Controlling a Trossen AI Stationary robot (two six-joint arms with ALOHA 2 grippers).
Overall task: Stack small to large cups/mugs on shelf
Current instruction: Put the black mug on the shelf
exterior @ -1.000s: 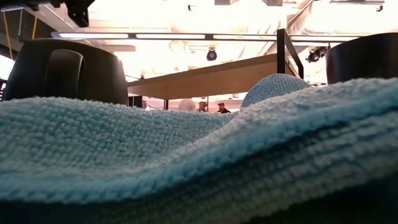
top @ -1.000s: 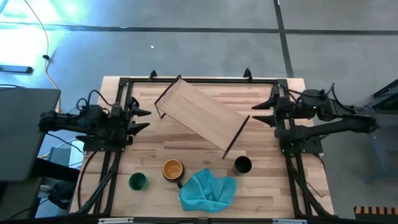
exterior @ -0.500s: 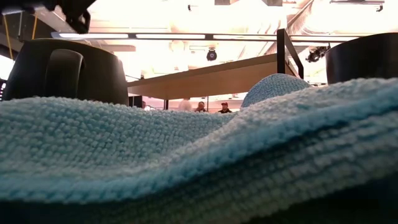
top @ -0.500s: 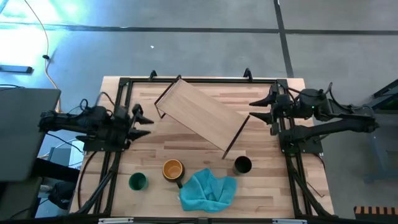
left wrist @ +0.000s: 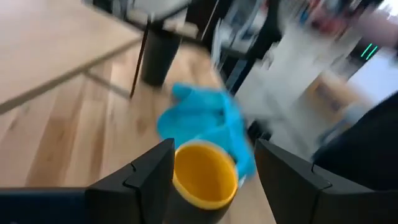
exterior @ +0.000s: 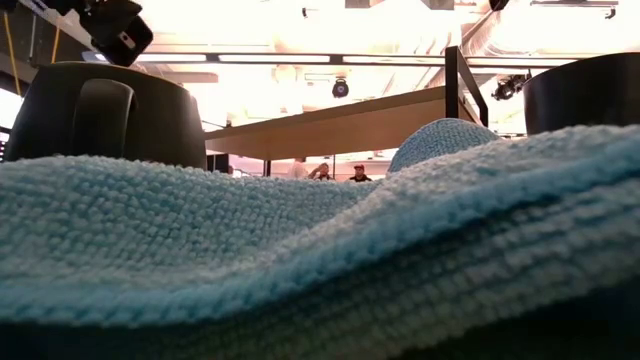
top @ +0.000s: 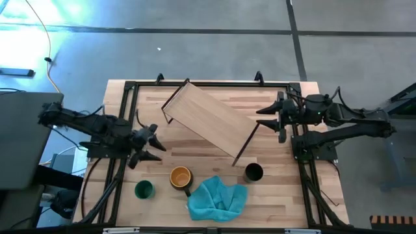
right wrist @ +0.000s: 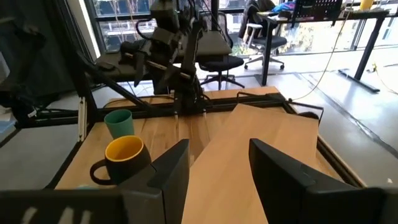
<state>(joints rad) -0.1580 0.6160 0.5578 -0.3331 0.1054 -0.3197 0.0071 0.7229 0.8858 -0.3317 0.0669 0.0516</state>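
Nothing is stacked yet: the long light wooden shelf [top: 211, 125] stands bare, while the yellow-orange mug with a dark handle [top: 181, 177], small green cup [top: 143, 189] and black cup [top: 253, 172] sit apart on the table. The left gripper [top: 148, 147], fingers spread and empty, hovers just behind the mug; the right gripper [top: 268, 117], also spread, waits beside the shelf's end.

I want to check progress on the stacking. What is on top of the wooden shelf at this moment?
Nothing is on the shelf; its board is bare. The green cup, yellow mug and black cup stand on the table. The space under the board is hidden.
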